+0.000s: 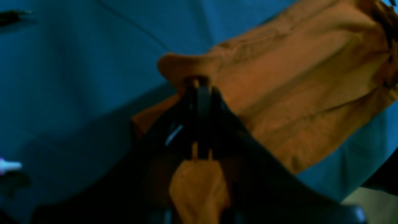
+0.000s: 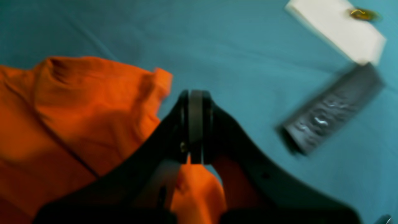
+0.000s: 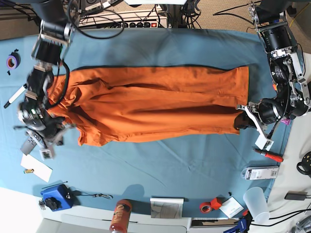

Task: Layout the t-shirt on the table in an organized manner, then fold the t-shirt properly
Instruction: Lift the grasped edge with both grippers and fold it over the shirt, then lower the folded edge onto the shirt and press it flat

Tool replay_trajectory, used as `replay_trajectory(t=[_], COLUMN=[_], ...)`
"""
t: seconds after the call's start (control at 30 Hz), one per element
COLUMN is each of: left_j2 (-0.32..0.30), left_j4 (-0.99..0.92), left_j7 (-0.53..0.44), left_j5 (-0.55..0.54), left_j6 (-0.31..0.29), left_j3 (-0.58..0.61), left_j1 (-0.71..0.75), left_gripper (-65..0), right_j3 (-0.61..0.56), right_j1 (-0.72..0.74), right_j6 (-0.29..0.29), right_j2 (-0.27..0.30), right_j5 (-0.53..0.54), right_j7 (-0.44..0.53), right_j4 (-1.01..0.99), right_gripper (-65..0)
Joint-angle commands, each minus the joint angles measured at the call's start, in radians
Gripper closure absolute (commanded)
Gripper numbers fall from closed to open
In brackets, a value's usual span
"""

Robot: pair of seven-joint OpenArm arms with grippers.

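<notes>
- Across the middle of the base view, the t-shirt (image 3: 155,104) is stretched with its long axis running left to right over the table (image 3: 160,165); only the right end is held.
- At the right edge of the base view, the left gripper (image 3: 241,120) is clamped on the shirt's lower right corner; in its wrist view, fabric is pinched between the jaws.
- At the left edge, the right gripper (image 3: 48,127) is closed but empty near the orange cloth at the sleeve end.
- Bright orange fabric is seen pulled fairly flat, with long lengthwise wrinkles and bunching at the left.
</notes>
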Motion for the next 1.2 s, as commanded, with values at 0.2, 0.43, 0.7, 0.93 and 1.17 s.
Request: replay_trajectory(t=[0.2,0.43,0.7,0.93,1.17], left_j2=[-0.014,-0.014,-0.014,-0.014,-0.013], left_j4=[0.017,0.017,0.017,0.017,0.017], left_j7=[-0.019,-0.019,-0.018,-0.019,-0.019], left_j5=[0.038,0.039,0.039,0.039,0.027], left_j6=[-0.004,-0.004,-0.004,-0.004,-0.004], left_j3=[-0.003,-0.003,-0.003,-0.003,-0.003], left_j1=[-0.022,-0.022,-0.022,-0.022,-0.022], left_gripper=[0.0,0.0,0.0,0.0,0.0], right_j3=[-0.041,-0.041,-0.041,-0.040,-0.042], right_j1=[0.137,0.138,0.135,0.143,0.143], right_j6=[0.017,-0.107,-0.145,-0.133,-0.119], right_j2=[0.017,0.014,0.010,0.000,-0.081], right_j5=[0.051,0.060,0.114,0.113,0.089], right_j7=[-0.097,-0.080,-0.056,0.000,0.011], right_j4=[-0.061,-0.061,-0.139,-0.350,-0.370], right_gripper=[-11.5,-20.1,-20.1,-20.1,-20.1])
